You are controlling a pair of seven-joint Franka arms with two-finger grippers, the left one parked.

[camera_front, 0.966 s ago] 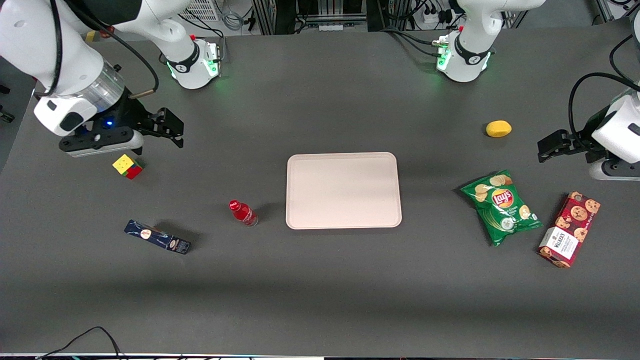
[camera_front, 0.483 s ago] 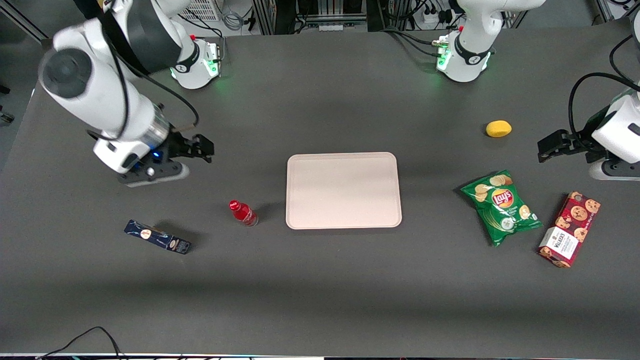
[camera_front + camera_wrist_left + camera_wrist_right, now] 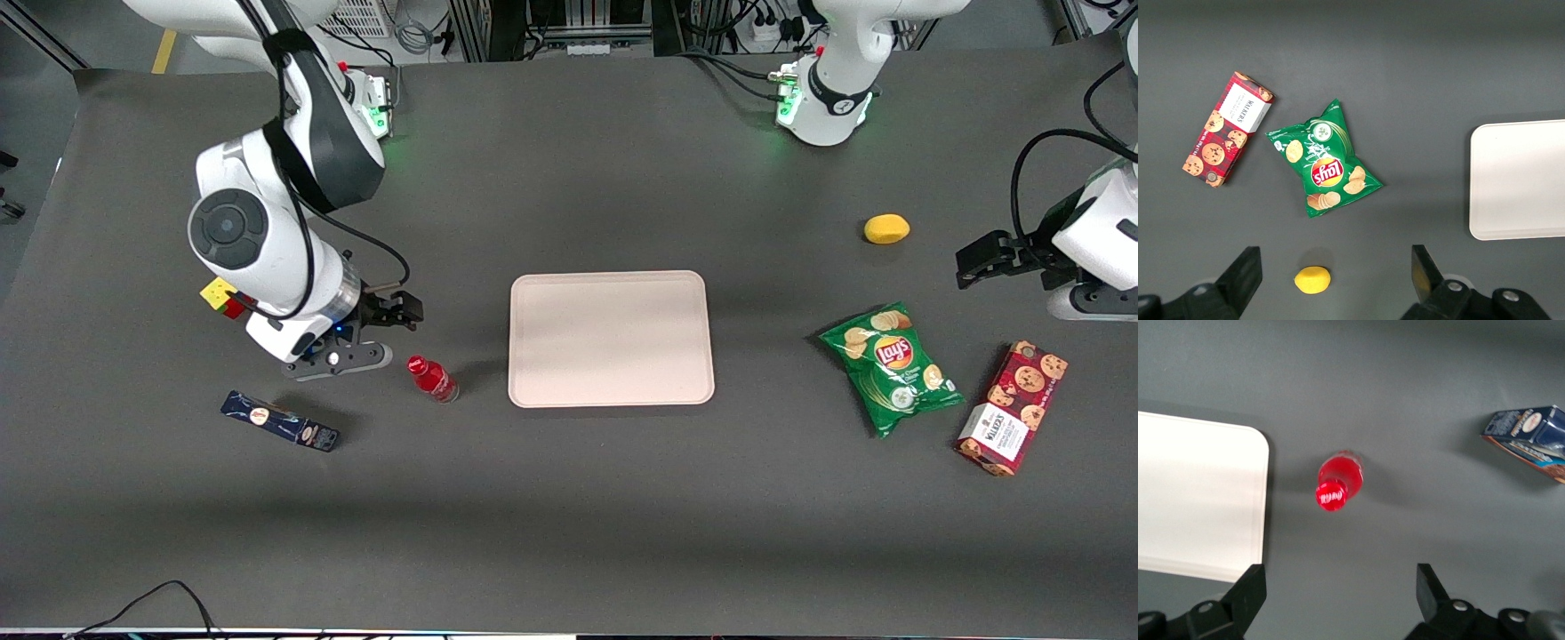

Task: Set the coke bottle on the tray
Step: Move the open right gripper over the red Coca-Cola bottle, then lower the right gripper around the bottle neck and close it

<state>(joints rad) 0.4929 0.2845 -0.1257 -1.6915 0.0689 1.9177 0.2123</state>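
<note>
Claw, one: the working arm's gripper [image 3: 402, 310] hangs above the table [image 3: 569, 498], empty, its two fingers [image 3: 1248, 590] spread wide with nothing between them.

Coke bottle [image 3: 432, 379], one: stands upright on the table just beside the claw, slightly nearer the front camera than it, clear of both fingers. Long axis vertical, red cap up, clear base down; in the wrist view the cap [image 3: 1331, 495] faces the lens with the red body showing past it.

Tray [image 3: 611, 338], one: pale pinkish-beige, flat on the table, near the claw toward the parked arm's end; the bottle stands between claw and tray, apart from the rim.

Dark blue box [image 3: 280, 421], one: lying flat, nearer the front camera than the claw, toward the working arm's end.

Puzzle cube [image 3: 220, 296], one: coloured, half hidden by the arm's wrist, near the claw toward the working arm's end.

Chip bag [image 3: 892, 366], one: green, well apart from the claw, toward the parked arm's end.

Cookie box [image 3: 1012, 420], one: red, beside the chip bag.

Yellow fruit [image 3: 886, 228], one: well apart from the claw, same end, farther from the front camera than the chip bag.
</note>
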